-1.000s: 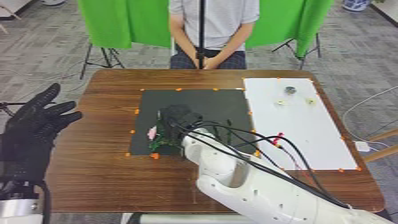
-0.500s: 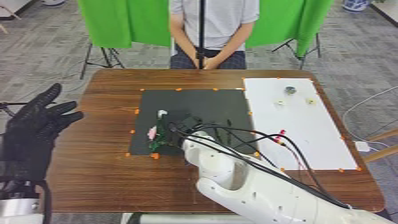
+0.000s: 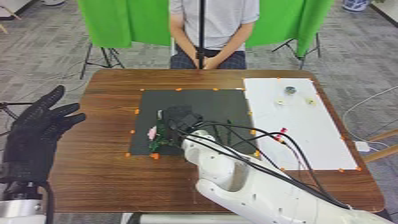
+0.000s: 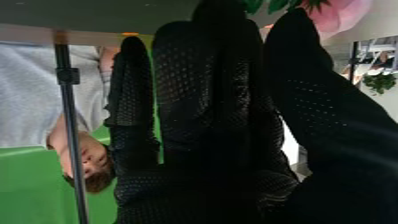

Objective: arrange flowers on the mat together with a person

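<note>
Black-gloved right hand (image 3: 183,118), fingers straight, is staying by the pink flower (image 3: 152,133) on the mat (image 3: 209,97), perhaps for adjustment.

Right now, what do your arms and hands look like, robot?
My right arm is white, smooth and rounded, with small dark dots and loose black cables along it. My right hand wears a black fabric glove dotted with tiny pale specks. My left hand has a black glove too, above a white arm piece.
</note>
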### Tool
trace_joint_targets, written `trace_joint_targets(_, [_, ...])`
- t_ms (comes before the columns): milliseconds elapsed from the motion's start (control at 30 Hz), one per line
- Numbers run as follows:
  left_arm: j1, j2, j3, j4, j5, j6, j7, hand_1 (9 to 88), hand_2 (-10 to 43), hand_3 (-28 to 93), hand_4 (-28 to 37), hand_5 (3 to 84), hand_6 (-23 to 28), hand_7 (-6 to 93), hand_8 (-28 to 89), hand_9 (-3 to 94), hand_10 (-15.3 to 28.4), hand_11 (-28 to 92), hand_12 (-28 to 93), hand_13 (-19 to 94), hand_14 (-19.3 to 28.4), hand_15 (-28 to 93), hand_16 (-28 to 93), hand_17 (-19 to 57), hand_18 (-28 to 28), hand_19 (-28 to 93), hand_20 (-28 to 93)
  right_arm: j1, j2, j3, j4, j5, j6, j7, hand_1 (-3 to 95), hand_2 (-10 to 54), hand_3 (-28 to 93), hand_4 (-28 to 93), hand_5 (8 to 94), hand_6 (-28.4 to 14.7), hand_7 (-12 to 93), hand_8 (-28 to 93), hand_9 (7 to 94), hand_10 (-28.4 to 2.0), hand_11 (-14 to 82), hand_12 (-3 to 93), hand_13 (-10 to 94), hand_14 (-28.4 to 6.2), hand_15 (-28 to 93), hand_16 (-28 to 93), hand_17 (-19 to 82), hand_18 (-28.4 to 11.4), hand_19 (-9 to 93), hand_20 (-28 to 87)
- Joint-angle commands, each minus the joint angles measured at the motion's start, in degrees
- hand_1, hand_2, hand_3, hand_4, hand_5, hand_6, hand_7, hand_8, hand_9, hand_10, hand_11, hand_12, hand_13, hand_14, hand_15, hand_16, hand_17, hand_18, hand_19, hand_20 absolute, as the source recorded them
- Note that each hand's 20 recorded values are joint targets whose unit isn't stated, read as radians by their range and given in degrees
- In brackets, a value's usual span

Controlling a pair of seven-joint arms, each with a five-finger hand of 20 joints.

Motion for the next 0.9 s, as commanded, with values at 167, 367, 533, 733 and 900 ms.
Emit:
trace_joint_targets(167, [1.82, -0.65, -0.01, -0.37, 0.11, 0.44, 0.22, 20.1, 5.3, 78, -28.3, 33.8, 5.8, 15.6, -11, 36.7, 19.7, 26, 11, 27, 28.3, 58, -10, -7.6, 24.4, 52, 19, -1.43, 0.32, 4.97, -3.41, 1.52, -0.54, 1.16, 49.7, -9.5, 68, -28, 69.3, 1.0, 15, -6, 81.6, -9.6, 30.3, 31.5, 75, -6.1, 64, 18, 35, -18.5, 89, 2])
trace_joint_targets(367, [3.24, -1.24, -0.87, -0.34, -0.22, 0.36, 0.48, 19.8, 5.3, 78, -28.3, 33.8, 5.8, 15.6, -11, 36.6, 19.6, 26, 11, 27, 28.3, 58, -10, -7.6, 24.3, 52, 19, -10.06, 1.12, 18.99, -13.03, 15.91, 0.02, 2.51, 45.5, -9.5, 71, -28, 68.3, 0.6, 14, -11, 78.4, -11.9, 32.7, 24.7, 73, -7.3, 63, 17, 33, -19.2, 88, 2])
trace_joint_targets(533, [3.94, -2.43, -0.7, 0.47, -1.44, 0.17, 1.38, 16.9, 6.3, 77, -28.3, 33.6, 5.7, 15.7, -11, 36.5, 19.6, 26, 11, 27, 28.3, 57, -10, -7.6, 24.3, 52, 19, -19.96, 0.96, 31.94, -19.97, 28.84, 2.75, 1.87, 38.5, -7.3, 70, -25, 66.1, -1.2, 13, -11, 73.0, -14.9, 28.0, 17.7, 68, -11.1, 61, 15, 29, -20.9, 85, 0])
trace_joint_targets(733, [3.73, -3.0, -0.94, 0.59, -0.82, -0.64, 0.38, 14.9, 7.0, 77, -28.3, 33.7, 5.6, 15.5, -11, 36.3, 19.6, 26, 11, 26, 28.4, 57, -10, -7.7, 24.4, 52, 19, -31.5, 0.06, 48.07, -25.4, 48.84, 4.51, -1.83, 33.0, -3.1, 70, -24, 61.7, -2.2, 12, -11, 66.0, -17.5, 23.2, 16.1, 60, -15.1, 59, 13, 23, -21.5, 79, -1])
trace_joint_targets(900, [3.5, -2.42, -0.81, 0.72, -0.68, -0.95, 0.53, 14.7, 7.0, 77, -28.3, 33.7, 5.6, 15.3, -11, 36.3, 19.6, 26, 11, 26, 28.4, 57, -10, -7.7, 24.4, 52, 19, -39.25, -0.89, 58.61, -28.32, 65.75, 9.17, -8.71, 32.0, -1.1, 71, -24, 59.1, -2.1, 13, -11, 62.9, -18.3, 22.6, 15.8, 56, -16.6, 59, 11, 19, -22.0, 74, 1])
